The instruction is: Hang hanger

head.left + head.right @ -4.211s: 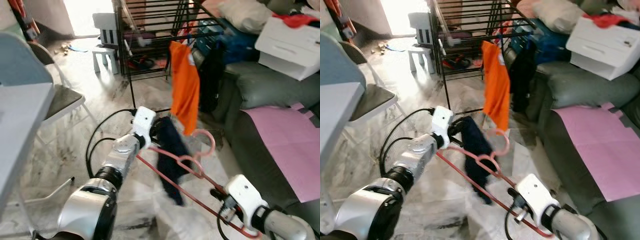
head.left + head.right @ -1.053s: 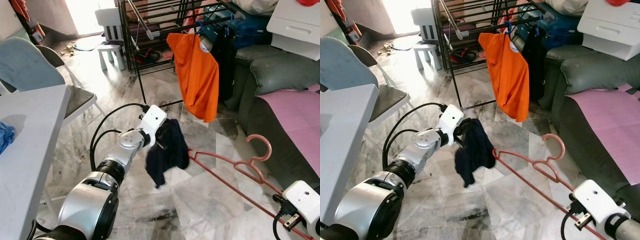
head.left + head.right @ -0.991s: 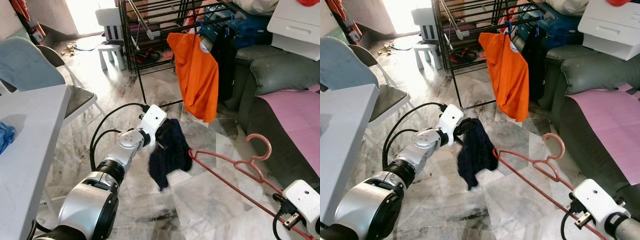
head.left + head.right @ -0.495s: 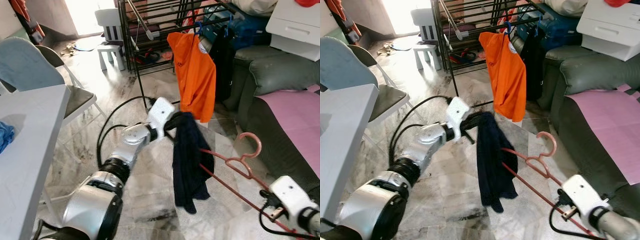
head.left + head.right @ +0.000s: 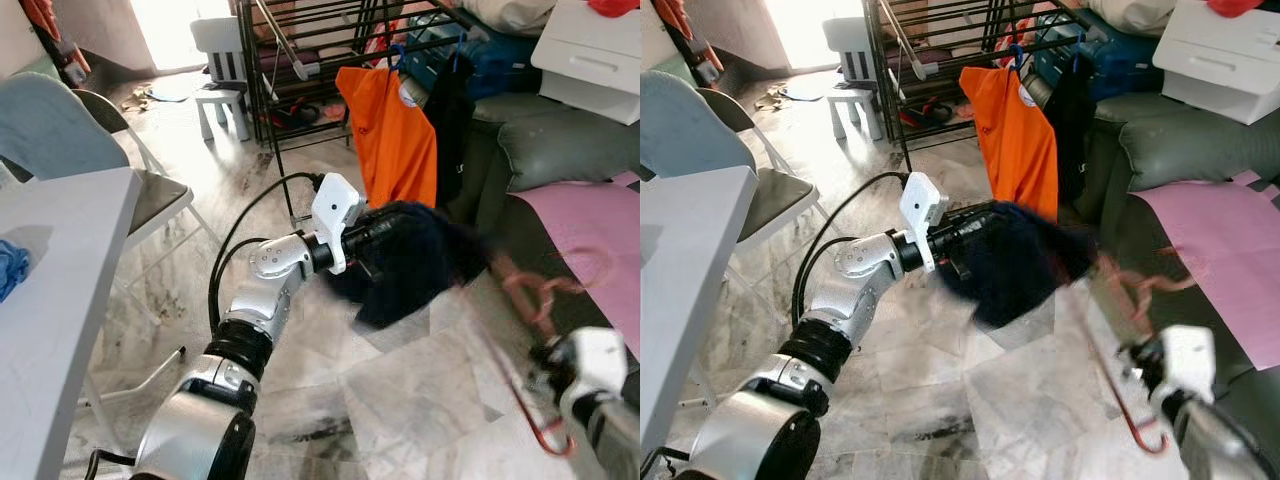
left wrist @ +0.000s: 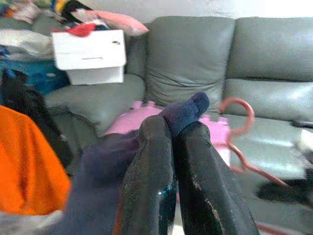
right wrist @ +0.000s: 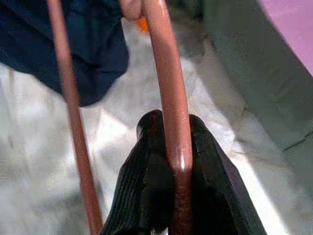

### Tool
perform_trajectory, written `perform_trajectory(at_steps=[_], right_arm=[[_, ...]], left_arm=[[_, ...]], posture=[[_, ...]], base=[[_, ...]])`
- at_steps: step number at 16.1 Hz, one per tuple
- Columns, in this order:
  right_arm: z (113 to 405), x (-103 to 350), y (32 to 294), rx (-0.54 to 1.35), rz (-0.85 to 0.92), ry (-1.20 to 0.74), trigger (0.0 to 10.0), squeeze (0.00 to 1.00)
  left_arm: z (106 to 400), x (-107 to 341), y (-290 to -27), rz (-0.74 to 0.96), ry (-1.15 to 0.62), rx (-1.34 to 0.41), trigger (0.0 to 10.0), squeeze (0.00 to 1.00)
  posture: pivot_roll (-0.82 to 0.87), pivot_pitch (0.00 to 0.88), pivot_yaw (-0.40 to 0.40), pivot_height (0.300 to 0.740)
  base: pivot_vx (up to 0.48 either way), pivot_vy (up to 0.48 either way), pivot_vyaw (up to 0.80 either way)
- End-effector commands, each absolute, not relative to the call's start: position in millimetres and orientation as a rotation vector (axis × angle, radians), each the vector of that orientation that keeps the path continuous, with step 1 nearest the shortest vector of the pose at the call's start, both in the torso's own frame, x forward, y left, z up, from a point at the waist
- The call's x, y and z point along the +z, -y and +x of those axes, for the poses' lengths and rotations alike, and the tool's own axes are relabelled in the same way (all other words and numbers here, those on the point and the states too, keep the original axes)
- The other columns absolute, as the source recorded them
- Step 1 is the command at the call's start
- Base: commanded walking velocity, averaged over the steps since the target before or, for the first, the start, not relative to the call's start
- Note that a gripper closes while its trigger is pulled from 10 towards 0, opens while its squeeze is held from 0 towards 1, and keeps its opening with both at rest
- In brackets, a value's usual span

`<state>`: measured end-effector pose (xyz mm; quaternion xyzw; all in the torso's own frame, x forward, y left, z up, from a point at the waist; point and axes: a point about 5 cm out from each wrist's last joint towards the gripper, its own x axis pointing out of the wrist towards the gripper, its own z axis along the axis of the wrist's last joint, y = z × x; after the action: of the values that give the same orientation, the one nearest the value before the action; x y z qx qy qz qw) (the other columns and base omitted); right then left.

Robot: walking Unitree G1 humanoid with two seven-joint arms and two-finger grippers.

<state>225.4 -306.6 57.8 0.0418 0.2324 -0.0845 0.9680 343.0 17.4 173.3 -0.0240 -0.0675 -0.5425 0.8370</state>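
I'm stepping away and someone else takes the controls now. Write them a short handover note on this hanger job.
Left gripper: shut on the dark navy garment, held up in front of the drying rack.
Right gripper: shut on the pink hanger, low at the right near the grey sofa.
Done: both items are in hand; the garment appears draped toward the hanger, though motion blur hides how far it is on.
Left: seat the garment fully, then hook the hanger on the rack beside the orange shirt.

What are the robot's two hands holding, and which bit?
Left gripper pinches an edge of the dark blue garment. Right gripper clamps a bar of the pink hanger.
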Motion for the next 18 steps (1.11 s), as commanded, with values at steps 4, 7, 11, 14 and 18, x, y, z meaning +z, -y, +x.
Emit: perform_trajectory(at_steps=[4, 7, 11, 14, 18], right_arm=[[235, 84, 338, -0.442, 0.470, -0.264, 10.0, 0.00], [256, 114, 326, -0.428, 0.627, -0.122, 10.0, 0.00], [286, 133, 254, -0.178, 0.615, -0.166, 10.0, 0.00], [277, 112, 221, -0.012, 0.549, -0.320, 10.0, 0.00], [242, 80, 204, 0.135, 0.277, -0.528, 10.0, 0.00]], left_arm=[[318, 149, -12, -0.004, 0.049, -1.323, 10.0, 0.00], [306, 123, -12, 0.074, -0.041, -1.346, 10.0, 0.00], [299, 108, -9, 0.189, -0.079, -1.322, 10.0, 0.00], [300, 104, -7, 0.273, -0.070, -1.271, 10.0, 0.00], [317, 113, -10, 0.249, -0.025, -1.084, 10.0, 0.00]], posture=[[-0.06, 0.000, 0.046, 0.740], [-0.06, 0.000, 0.048, 0.740], [-0.06, 0.000, 0.048, 0.740], [-0.05, 0.000, 0.045, 0.740], [-0.07, 0.000, 0.049, 0.740]], base=[[0.000, 0.000, 0.00], [0.000, 0.000, 0.00], [0.000, 0.000, 0.00], [0.000, 0.000, 0.00], [0.000, 0.000, 0.00]])
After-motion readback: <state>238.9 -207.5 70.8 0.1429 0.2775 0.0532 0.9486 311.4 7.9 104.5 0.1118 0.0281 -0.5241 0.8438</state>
